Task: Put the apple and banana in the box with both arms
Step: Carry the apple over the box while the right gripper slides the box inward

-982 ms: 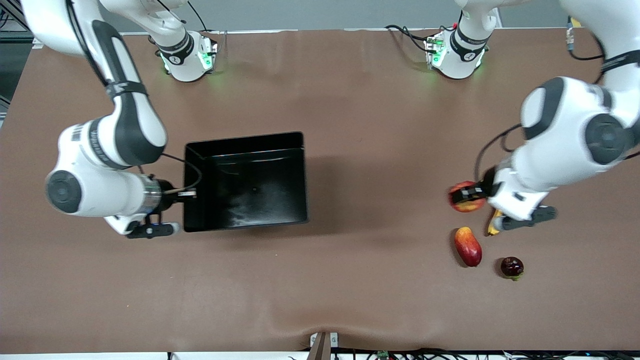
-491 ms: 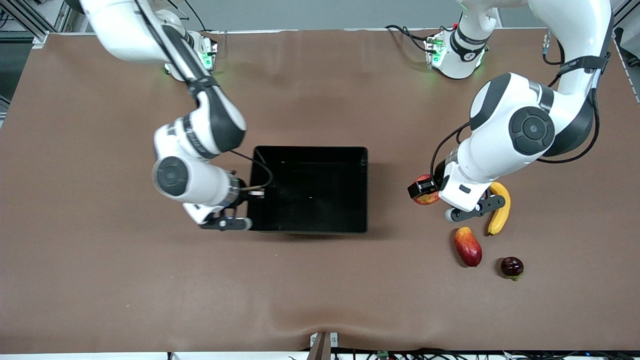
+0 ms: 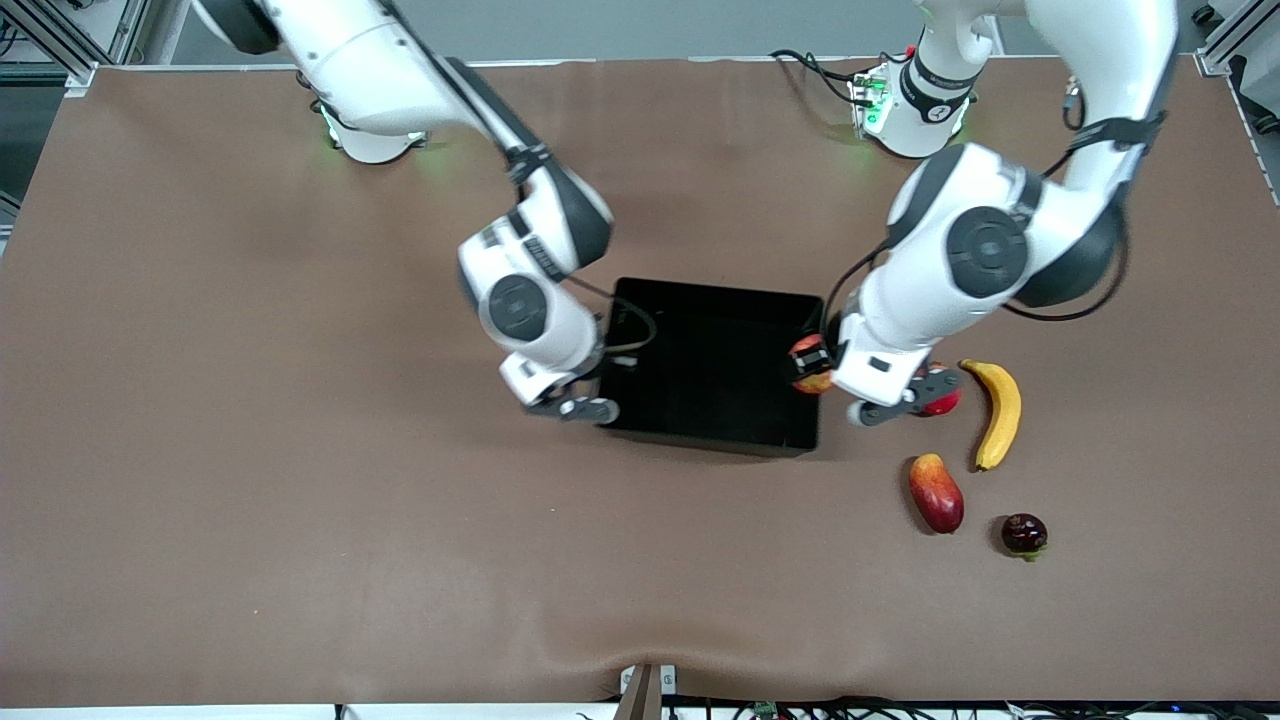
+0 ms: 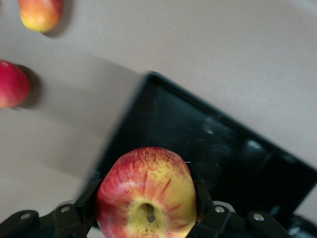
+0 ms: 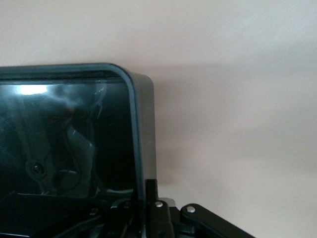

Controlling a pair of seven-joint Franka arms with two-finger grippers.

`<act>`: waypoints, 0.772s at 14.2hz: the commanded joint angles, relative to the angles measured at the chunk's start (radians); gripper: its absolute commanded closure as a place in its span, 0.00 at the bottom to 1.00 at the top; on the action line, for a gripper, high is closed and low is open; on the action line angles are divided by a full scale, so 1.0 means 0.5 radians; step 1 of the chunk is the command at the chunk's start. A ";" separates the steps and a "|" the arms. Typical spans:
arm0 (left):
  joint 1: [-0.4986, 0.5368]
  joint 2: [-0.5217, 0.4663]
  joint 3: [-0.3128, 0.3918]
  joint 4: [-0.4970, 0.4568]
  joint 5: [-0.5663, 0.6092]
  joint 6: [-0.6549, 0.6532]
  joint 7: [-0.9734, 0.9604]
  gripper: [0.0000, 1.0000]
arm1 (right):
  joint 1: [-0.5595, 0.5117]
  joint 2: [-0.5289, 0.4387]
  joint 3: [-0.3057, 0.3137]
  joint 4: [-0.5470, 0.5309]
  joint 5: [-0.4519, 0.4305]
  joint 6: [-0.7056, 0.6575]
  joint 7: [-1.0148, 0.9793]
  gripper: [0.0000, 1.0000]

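Observation:
The black box point(image 3: 715, 345) sits mid-table. My right gripper point(image 3: 612, 362) is shut on the box's wall at the right arm's end; in the right wrist view my gripper point(image 5: 147, 208) straddles that wall of the box point(image 5: 141, 124). My left gripper point(image 3: 812, 366) is shut on the red-yellow apple point(image 3: 808, 365) over the box's rim at the left arm's end. The left wrist view shows the apple point(image 4: 146, 193) between my fingers, above the box point(image 4: 218, 153). The banana point(image 3: 996, 412) lies on the table beside the box, toward the left arm's end.
A plain red fruit point(image 3: 942, 402) lies partly under my left hand, between box and banana. A red-yellow mango-like fruit point(image 3: 936, 492) and a dark fruit point(image 3: 1024, 534) lie nearer the front camera than the banana. The left wrist view shows the red fruit point(image 4: 12, 84) and the mango-like fruit point(image 4: 40, 14).
My right gripper has moved the box toward the left arm's end of the table. My left gripper has carried the apple from beside the banana to over the box's rim, uncovering the banana.

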State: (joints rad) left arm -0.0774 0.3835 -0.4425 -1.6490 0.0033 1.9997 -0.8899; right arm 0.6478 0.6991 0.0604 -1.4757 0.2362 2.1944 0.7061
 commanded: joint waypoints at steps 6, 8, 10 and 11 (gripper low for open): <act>0.004 -0.034 -0.002 -0.453 0.134 0.185 -0.110 1.00 | 0.125 0.019 -0.029 0.040 -0.012 0.041 0.122 0.00; 0.001 -0.022 -0.002 -0.604 0.162 0.377 -0.183 1.00 | 0.107 0.007 -0.032 0.043 -0.021 0.041 0.119 0.00; 0.001 -0.006 -0.002 -0.733 0.220 0.540 -0.220 1.00 | 0.088 -0.015 -0.038 0.043 -0.119 0.038 0.113 0.00; 0.001 0.006 -0.002 -0.782 0.230 0.605 -0.251 1.00 | 0.070 -0.021 -0.050 0.043 -0.196 0.035 0.104 0.00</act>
State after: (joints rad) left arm -0.0792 0.4002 -0.4402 -1.9736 0.0878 2.2295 -0.9710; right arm 0.6978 0.7106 0.0408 -1.4514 0.1953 2.2254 0.7571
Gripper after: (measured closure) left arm 0.211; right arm 0.009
